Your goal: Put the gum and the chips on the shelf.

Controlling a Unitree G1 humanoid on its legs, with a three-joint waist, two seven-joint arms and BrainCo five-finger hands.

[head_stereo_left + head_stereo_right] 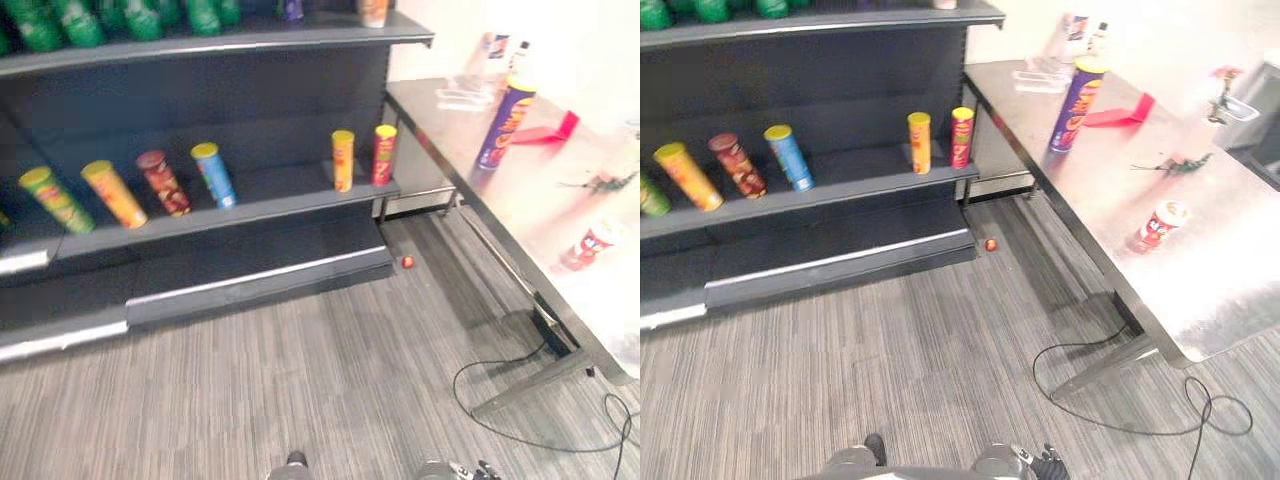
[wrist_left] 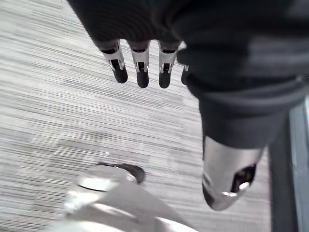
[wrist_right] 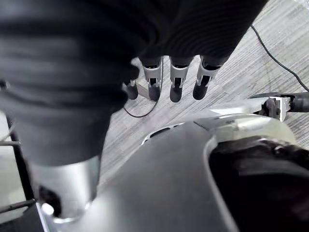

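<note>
Chips [image 1: 1077,105] upright on table [image 1: 1200,290], judged light, stiff, slick, best clasped mid-body; gum [image 1: 1158,226] small, light; left hand [image 2: 141,65], right hand [image 3: 176,82] fingers straight, slightly apart, empty.

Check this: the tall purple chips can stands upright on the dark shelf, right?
No: the purple chips can stands upright on the steel table, not the dark shelf, as the right eye view shows.
</note>
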